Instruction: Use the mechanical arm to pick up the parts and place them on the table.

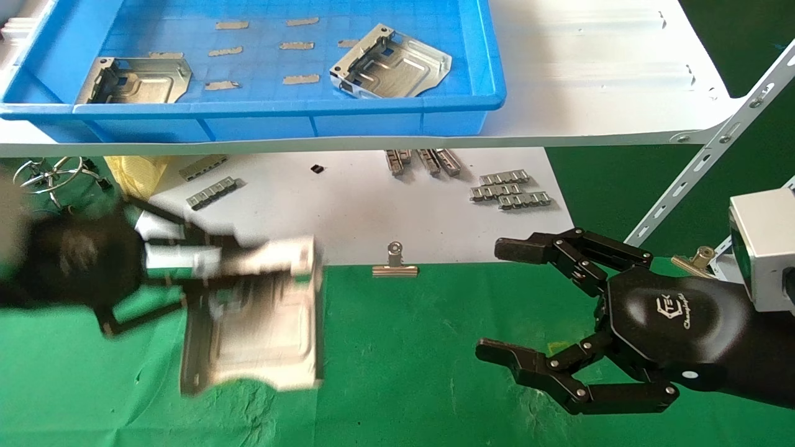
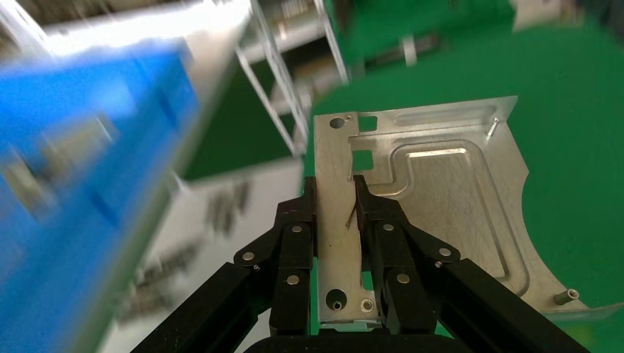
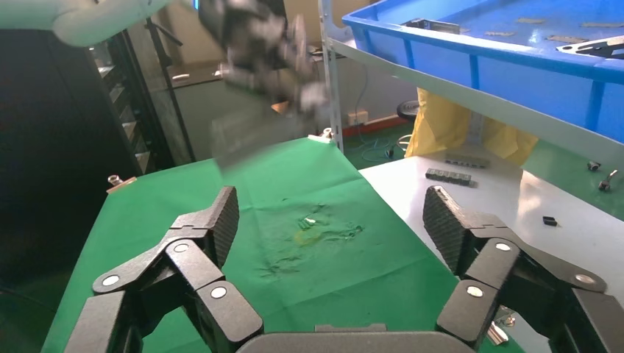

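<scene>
The left end effector (image 2: 337, 220) is closed on the folded rim of a silver stamped sheet-metal plate (image 2: 441, 198), held above the green cloth tabletop (image 1: 404, 372). The right end effector (image 1: 500, 301) hangs open, empty.

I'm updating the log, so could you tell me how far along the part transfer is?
No part lies on the green table yet. The left hand grips one plate above the cloth. Two plates remain in the blue tray. The right hand hangs open nearby.

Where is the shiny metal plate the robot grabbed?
The part is pinched in the left gripper, above the table, left of the binder clip.
</scene>
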